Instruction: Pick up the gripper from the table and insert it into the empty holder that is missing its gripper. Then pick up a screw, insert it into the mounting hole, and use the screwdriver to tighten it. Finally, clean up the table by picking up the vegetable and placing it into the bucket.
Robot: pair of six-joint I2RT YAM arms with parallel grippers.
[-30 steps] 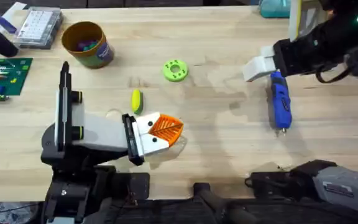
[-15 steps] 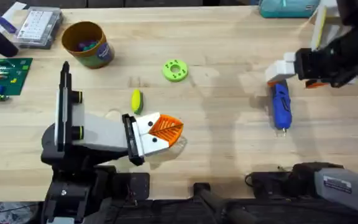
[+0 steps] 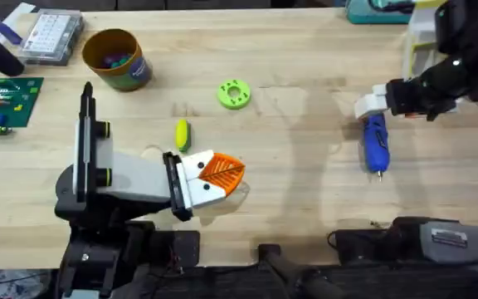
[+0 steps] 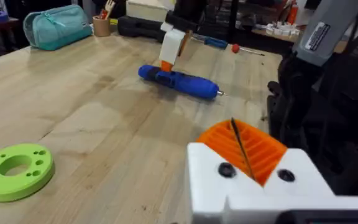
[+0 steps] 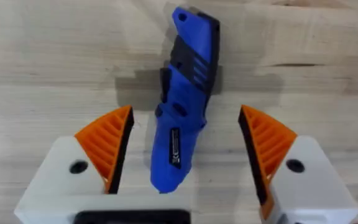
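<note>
We see the pale wooden plank tabletop (image 3: 305, 174) under our right gripper (image 5: 188, 152), fingers spread astride the blue pen-shaped screwdriver (image 5: 182, 99); our left gripper (image 3: 221, 172) fingers are pressed together, grasping nothing.

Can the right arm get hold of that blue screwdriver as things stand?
Probably yes. The right gripper hangs open right over the screwdriver, whose body lies between the orange pads with nothing in the way.

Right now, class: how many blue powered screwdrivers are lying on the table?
1. The screwdriver lies flat on the table at its right side, between the open fingers of the right gripper, bit pointing toward the arms' bases. None other shows.
</note>
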